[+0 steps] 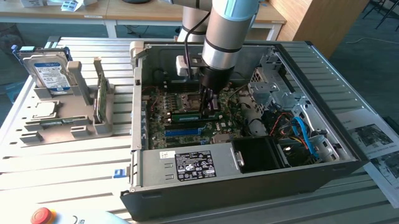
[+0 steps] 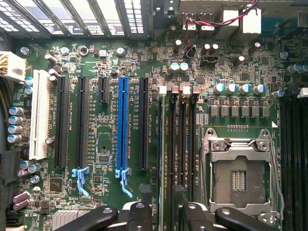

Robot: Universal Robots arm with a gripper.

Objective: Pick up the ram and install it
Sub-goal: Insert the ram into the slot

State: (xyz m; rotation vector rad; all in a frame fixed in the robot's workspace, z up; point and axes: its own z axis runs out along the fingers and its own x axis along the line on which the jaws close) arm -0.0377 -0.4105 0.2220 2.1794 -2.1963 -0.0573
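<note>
My gripper (image 1: 210, 106) reaches down into the open computer case, right over the motherboard's black memory slots (image 2: 180, 154). The ram (image 1: 187, 112), a thin green stick, stands on edge along one of these slots, beside the empty processor socket (image 2: 238, 178). In the wrist view the ram (image 2: 160, 144) shows edge-on as a narrow line running up from between my two black fingers (image 2: 139, 214). My gripper (image 2: 166, 214) is open, its fingers apart on either side of the slot line, with nothing clamped.
The case walls (image 1: 140, 98) and drive cage (image 1: 274, 88) ring the motherboard, with cables (image 1: 299, 128) on the exterior view's right. The power supply (image 1: 193, 165) sits in front. A grey holder (image 1: 62, 126) outside holds a hard drive (image 1: 50, 74), a processor chip (image 1: 44, 109) and another green stick (image 1: 100, 98).
</note>
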